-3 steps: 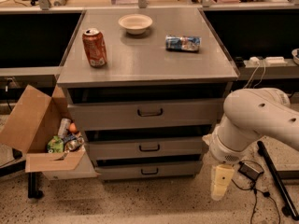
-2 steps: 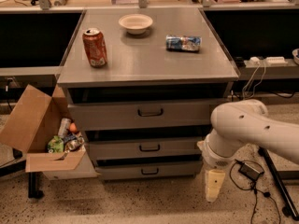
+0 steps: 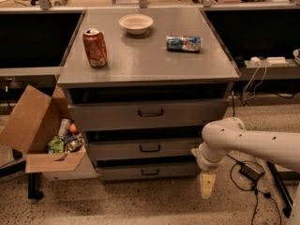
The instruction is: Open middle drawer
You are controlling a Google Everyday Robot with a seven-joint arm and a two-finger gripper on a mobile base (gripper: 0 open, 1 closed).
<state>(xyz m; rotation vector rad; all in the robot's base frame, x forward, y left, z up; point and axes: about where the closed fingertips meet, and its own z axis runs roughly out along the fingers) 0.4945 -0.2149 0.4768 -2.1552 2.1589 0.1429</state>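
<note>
The middle drawer (image 3: pixel 117 150) is a wide grey front, second of three in the cabinet, with a small dark loop handle (image 3: pixel 150 148) at its centre. It sits flush with the other fronts. The taller top drawer (image 3: pixel 187 114) is above it and the slim bottom drawer (image 3: pixel 122 172) is below it. My white arm (image 3: pixel 253 142) reaches in from the right. My gripper (image 3: pixel 207 185) hangs pointing down near the floor, at the cabinet's lower right corner, right of and below the middle handle. It touches nothing.
On the cabinet top (image 3: pixel 150 62) stand a red soda can (image 3: pixel 95 47), a white bowl (image 3: pixel 136 23) and a lying blue-and-silver can (image 3: pixel 183 43). An open cardboard box (image 3: pixel 33 125) with cans and trash stands at the left. Cables and a power brick (image 3: pixel 251 171) lie on the floor at the right.
My arm has swung left toward the cabinet and the gripper has moved left, closer to the drawer fronts. The drawers have not moved.
</note>
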